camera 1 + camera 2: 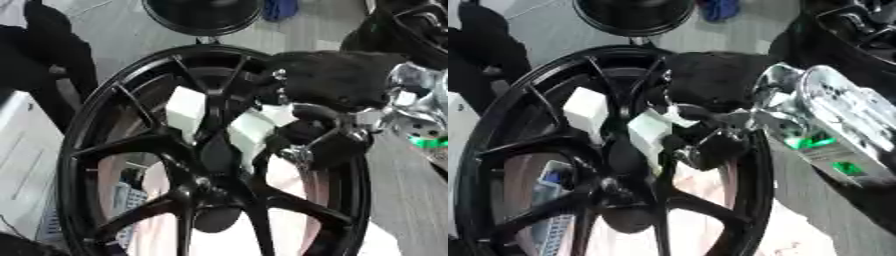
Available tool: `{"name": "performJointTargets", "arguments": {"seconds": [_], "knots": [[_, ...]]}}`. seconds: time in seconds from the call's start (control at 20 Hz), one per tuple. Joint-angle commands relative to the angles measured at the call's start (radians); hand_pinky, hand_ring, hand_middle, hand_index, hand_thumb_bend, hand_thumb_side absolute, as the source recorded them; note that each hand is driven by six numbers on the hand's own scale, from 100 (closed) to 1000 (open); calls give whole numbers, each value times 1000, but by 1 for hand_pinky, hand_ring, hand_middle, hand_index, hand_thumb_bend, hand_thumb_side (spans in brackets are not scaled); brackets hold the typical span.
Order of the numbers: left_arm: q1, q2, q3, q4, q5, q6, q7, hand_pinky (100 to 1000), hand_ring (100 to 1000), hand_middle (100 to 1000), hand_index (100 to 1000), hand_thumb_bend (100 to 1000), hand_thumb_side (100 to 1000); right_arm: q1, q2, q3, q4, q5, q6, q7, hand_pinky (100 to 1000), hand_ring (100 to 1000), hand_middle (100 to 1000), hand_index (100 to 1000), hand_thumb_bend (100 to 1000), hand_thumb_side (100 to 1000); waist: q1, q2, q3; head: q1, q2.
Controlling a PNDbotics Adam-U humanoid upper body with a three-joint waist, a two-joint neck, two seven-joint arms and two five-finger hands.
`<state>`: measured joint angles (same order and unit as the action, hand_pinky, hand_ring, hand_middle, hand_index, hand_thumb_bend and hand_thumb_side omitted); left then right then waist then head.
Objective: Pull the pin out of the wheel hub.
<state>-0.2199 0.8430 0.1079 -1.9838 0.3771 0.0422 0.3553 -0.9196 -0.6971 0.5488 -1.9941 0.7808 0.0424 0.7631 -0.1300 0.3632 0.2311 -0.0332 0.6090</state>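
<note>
Reaching across the face-up black wheel hub [210, 165], the right hand [337, 82] hides the pin; whether its fingers are curled is unclear. White blocks [185, 107] sit on top of the spokes.

- One large black spoked alloy wheel hub [210, 165].
- Two white blocky pieces [185, 107] among the spokes.
- One black robot hand [337, 80] at the rim.
- One second dark wheel [203, 15] beyond.
</note>
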Motion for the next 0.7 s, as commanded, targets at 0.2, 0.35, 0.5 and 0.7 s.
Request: {"name": "performJointTargets", "arguments": {"seconds": [0.2, 0.35, 0.5, 0.7], "knots": [[-11, 19, 5, -16, -6, -2, -5, 889, 585, 712, 679, 100, 530, -11, -20, -15, -6, -10, 1, -4, 1000, 869, 716, 864, 100, 355, 9, -15, 5, 2, -18], [-12, 19, 4, -16, -5, -2, -7, 890, 585, 712, 678, 100, 530, -11, -19, -14, -6, -14, -2, -4, 1000, 871, 718, 866, 100, 360, 7, -14, 8, 1, -20], [-11, 18, 4, -16, -5, -1, -8, 890, 585, 712, 678, 100, 530, -11, -18, -16, -6, -17, -1, -3, 1000, 875, 725, 869, 100, 362, 6, -13, 9, 1, -22], [-12, 17, 4, -16, -4, -1, -9, 891, 586, 713, 678, 100, 530, -12, -17, -23, -6, -14, -2, -20, 1000, 887, 758, 877, 100, 372, 5, -13, 10, 3, -21]]}}
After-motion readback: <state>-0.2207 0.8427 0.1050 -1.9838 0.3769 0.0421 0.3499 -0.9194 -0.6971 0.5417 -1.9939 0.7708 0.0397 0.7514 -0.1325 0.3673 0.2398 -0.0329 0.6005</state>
